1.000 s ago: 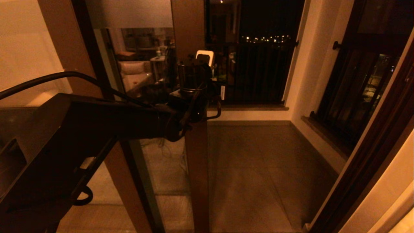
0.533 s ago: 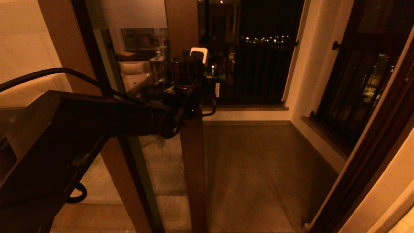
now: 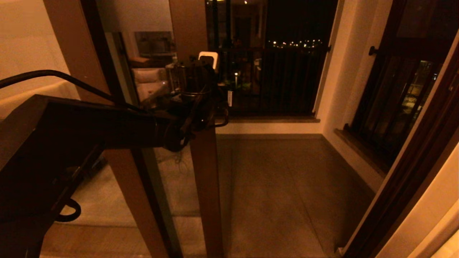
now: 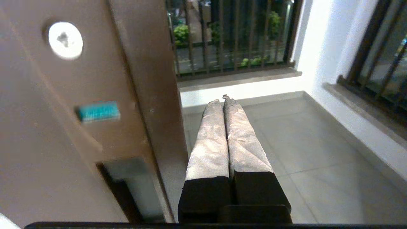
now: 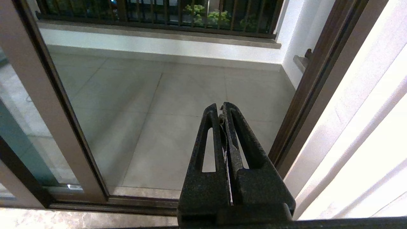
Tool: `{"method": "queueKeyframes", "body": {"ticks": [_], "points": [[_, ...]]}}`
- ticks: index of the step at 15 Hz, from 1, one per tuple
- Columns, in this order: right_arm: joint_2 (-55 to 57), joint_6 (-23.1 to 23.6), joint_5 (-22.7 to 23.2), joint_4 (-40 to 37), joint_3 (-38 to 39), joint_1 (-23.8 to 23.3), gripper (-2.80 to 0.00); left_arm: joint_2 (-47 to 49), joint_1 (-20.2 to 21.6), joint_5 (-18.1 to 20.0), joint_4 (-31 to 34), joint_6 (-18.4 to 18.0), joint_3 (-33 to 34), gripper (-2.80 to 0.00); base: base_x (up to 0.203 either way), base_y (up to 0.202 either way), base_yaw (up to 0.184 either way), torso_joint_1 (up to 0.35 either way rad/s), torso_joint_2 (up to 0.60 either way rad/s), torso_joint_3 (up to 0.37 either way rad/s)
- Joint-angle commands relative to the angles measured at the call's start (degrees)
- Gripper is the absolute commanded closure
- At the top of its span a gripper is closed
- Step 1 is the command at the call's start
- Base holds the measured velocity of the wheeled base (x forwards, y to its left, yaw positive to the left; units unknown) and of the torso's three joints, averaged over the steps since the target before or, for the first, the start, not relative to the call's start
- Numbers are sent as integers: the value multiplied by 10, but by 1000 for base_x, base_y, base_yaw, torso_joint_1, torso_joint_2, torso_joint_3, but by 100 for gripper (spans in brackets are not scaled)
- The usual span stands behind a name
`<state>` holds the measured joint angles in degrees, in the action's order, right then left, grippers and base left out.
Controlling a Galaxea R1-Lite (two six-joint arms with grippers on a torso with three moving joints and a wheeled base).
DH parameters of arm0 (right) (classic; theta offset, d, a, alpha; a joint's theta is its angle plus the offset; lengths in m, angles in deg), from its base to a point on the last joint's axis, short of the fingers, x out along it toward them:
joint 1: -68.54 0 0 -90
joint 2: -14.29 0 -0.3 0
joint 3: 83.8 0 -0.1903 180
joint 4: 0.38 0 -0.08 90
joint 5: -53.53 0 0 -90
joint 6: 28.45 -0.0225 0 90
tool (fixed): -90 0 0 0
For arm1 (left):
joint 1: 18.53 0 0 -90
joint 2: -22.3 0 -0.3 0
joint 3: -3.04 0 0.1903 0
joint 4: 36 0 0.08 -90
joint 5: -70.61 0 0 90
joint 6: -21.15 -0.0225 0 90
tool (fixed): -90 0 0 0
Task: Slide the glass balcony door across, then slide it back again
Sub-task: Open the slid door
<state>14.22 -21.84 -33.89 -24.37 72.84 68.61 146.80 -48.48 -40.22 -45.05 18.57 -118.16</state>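
Note:
The glass balcony door (image 3: 205,186) shows as a brown wooden stile standing upright in the middle of the head view, with glass to its left. My left arm (image 3: 107,125) reaches across to that stile at about mid height. In the left wrist view my left gripper (image 4: 222,99) is shut with nothing in it, and its wrapped fingers (image 4: 208,143) lie close along the stile's edge (image 4: 152,82). A recessed lock plate (image 4: 135,178) sits in the stile just beside the fingers. My right gripper (image 5: 221,106) hangs shut and empty, low over the threshold.
The tiled balcony floor (image 3: 287,186) lies beyond the opening. A barred railing (image 3: 279,82) closes the far end and a dark barred window (image 3: 394,107) the right wall. The dark door jamb (image 3: 412,179) stands at right. A fixed glass panel (image 3: 150,82) reflects a sofa.
The door stile and my left arm have moved to the left together, and the opening onto the balcony is wider. The left gripper stays shut.

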Motion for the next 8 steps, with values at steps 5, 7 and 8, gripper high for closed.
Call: {"method": "queueKeyframes", "body": {"ticks": [5,7,8], "points": [[1,1,1,0,0,0,0,-17,16,2,-25,0,38,0,0,0,0,0,0,0],[1,1,1,0,0,0,0,-18,26,2,-51,-2,54,0,0,0,0,0,0,0],[1,1,1,0,0,0,0,-21,29,3,-52,-3,60,0,0,0,0,0,0,0]]}}
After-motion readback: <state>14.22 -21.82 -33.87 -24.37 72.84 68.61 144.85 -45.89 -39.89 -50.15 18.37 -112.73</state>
